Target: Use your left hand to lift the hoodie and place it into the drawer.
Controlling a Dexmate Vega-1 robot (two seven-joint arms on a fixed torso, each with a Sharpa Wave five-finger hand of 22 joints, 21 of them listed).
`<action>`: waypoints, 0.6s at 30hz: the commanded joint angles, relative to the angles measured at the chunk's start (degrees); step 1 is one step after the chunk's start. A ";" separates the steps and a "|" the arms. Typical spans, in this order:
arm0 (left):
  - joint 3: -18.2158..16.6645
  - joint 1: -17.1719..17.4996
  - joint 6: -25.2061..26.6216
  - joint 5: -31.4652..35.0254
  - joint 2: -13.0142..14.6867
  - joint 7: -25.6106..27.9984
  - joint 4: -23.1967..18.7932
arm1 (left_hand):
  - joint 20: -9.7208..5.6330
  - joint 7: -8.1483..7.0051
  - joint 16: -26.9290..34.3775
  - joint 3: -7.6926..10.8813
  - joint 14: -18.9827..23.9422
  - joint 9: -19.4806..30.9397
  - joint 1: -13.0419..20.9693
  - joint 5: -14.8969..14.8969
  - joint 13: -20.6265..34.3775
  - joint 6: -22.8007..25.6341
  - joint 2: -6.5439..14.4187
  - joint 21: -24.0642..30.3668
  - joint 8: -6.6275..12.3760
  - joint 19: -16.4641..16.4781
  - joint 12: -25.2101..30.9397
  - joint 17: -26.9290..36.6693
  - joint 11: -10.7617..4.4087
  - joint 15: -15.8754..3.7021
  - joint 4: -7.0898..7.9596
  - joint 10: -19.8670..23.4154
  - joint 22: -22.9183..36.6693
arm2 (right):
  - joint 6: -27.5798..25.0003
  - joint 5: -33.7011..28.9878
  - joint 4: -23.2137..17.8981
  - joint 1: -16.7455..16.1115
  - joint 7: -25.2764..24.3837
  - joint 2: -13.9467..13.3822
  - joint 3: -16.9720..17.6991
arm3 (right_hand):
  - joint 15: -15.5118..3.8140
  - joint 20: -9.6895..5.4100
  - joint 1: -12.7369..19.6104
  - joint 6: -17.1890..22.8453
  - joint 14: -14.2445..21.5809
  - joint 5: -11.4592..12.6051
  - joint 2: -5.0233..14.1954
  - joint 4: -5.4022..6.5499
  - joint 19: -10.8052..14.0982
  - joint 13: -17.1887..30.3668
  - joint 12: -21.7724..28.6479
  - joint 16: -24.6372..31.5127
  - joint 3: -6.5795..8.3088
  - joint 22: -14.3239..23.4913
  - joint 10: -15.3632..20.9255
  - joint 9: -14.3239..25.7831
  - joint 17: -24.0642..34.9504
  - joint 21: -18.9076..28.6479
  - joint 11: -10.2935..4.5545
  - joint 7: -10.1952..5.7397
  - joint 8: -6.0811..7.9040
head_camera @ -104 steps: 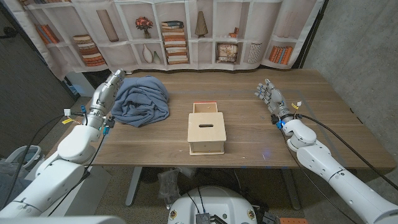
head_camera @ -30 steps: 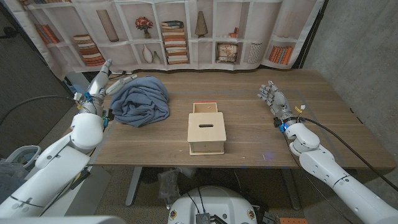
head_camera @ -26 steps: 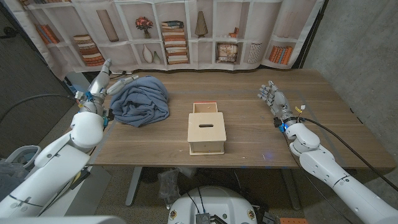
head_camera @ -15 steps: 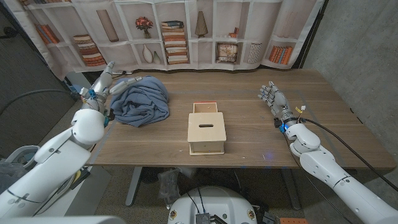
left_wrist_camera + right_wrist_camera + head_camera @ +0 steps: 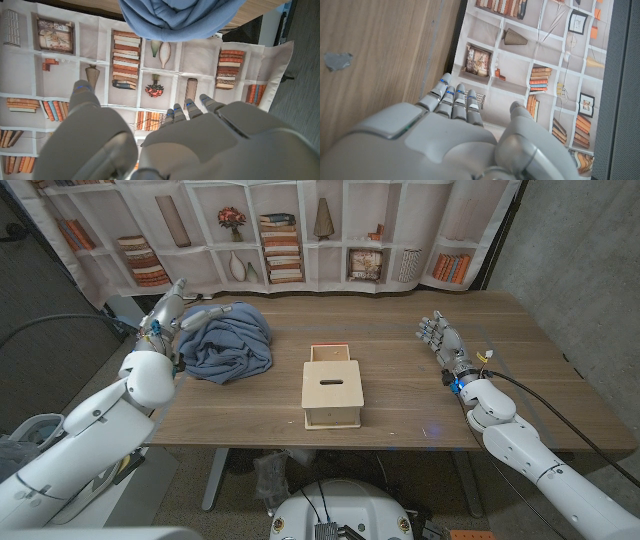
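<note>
At upper left of the head view, the left hand (image 5: 180,313), fingers spread and holding nothing, hovers just beside the crumpled blue fabric hoodie (image 5: 228,340) on the wooden bench (image 5: 420,405); a deep central grasp should lift it cleanly toward the pale wooden drawer box (image 5: 332,392); the right hand (image 5: 438,337) waits, released.

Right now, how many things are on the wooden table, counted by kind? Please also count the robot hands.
Hoodie, blue, in a heap: 1
Wooden drawer box, drawer open at the back: 1
Robot hands: 2, left hand beside the hoodie, right hand, both with fingers apart
Total: 4
</note>
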 commanded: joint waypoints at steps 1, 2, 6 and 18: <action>2.32 -2.04 4.43 0.92 1.83 0.72 -0.31 | -0.32 -0.29 0.48 -0.36 0.16 0.18 0.74 0.04 0.18 -3.08 0.13 0.37 0.41 -0.04 0.51 0.07 -0.13 -0.36 -0.12 0.01 0.08 | 0.16 0.19 0.39 0.11 0.32 0.12 0.04 | 0.13 -0.06 -0.43 0.18 0.20 0.25 -0.21 -0.21 0.58 0.10 -0.09 -0.10 -0.04 0.24 0.50 0.08 0.13 -0.29 0.44 0.14 0.06; 2.55 -2.25 4.67 0.90 1.94 0.75 -0.20 | -0.28 -0.32 0.46 -0.41 0.12 0.18 0.80 0.06 0.18 -3.16 0.15 0.36 0.38 -0.07 0.51 0.07 -0.10 -0.31 -0.13 0.00 0.08 | 0.08 0.33 0.32 0.07 0.25 0.17 0.09 | 0.10 -0.07 -0.44 0.21 0.22 0.25 -0.21 -0.21 0.61 0.10 -0.08 -0.09 -0.05 0.24 0.53 0.08 0.13 -0.30 0.42 0.15 0.07; 3.48 -3.10 5.54 0.65 2.24 0.99 0.26 | -0.24 -0.25 0.41 -0.56 0.00 0.18 0.99 0.09 0.18 -3.32 0.19 0.36 0.30 -0.10 0.46 0.06 -0.10 -0.30 -0.15 -0.17 0.08 | 0.07 0.07 0.32 0.09 0.31 -0.01 0.01 | 0.15 -0.05 -0.49 0.27 0.28 0.25 -0.18 -0.21 0.63 0.10 -0.08 -0.07 -0.07 0.24 0.57 0.08 0.14 -0.37 0.44 0.13 0.10; 5.76 -5.39 6.02 -0.40 4.11 0.87 1.73 | -0.19 -0.33 0.37 -1.01 -0.09 0.17 1.48 0.19 0.16 -3.39 0.27 0.34 0.26 -0.23 0.44 0.05 -0.17 -0.46 -0.18 -0.35 0.08 | -0.17 0.08 -0.31 -0.20 -0.09 -0.13 0.12 | 0.16 -0.01 -0.52 0.32 0.33 0.25 -0.15 -0.29 0.74 0.11 -0.07 -0.08 -0.12 0.25 0.72 0.08 0.14 -0.57 0.32 0.13 0.12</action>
